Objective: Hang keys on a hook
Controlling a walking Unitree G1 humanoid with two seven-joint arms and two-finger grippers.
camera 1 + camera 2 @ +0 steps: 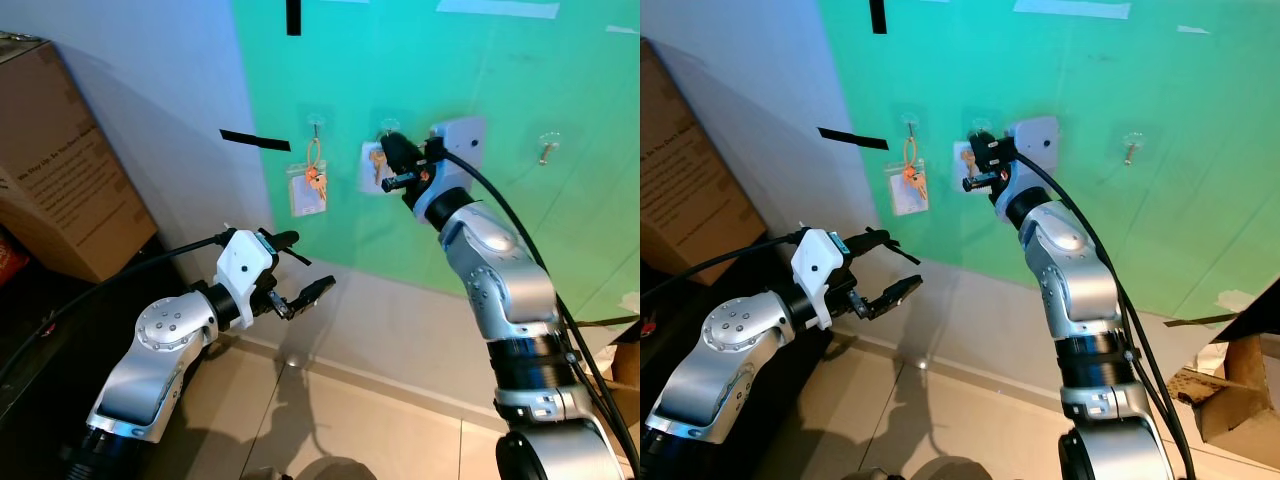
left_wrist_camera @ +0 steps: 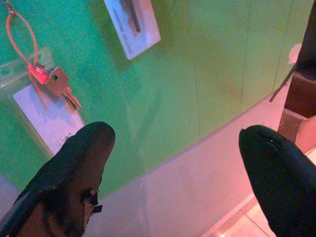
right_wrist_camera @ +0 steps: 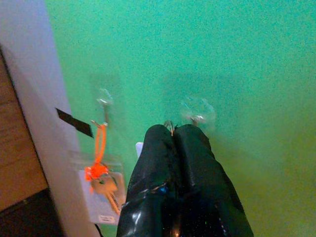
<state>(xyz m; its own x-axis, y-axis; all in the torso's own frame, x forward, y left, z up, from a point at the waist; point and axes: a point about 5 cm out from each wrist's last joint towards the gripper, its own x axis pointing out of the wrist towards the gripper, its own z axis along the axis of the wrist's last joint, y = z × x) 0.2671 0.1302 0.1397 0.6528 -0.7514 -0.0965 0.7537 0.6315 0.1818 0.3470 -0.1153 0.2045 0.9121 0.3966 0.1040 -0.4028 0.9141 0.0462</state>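
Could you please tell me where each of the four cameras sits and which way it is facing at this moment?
Left eye view: head, looking down at the green wall panel; both silver arms, right gripper raised.
Right eye view: head, same scene.
Left wrist view: along the open left gripper towards the orange-looped keys with clear card tag.
Right wrist view: along the shut right gripper at a clear wall hook.
All share the orange-looped keys.

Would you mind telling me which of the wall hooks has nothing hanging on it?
The rightmost hook is bare. The leftmost hook carries keys on an orange loop, and the right gripper holds a set at the middle hook.
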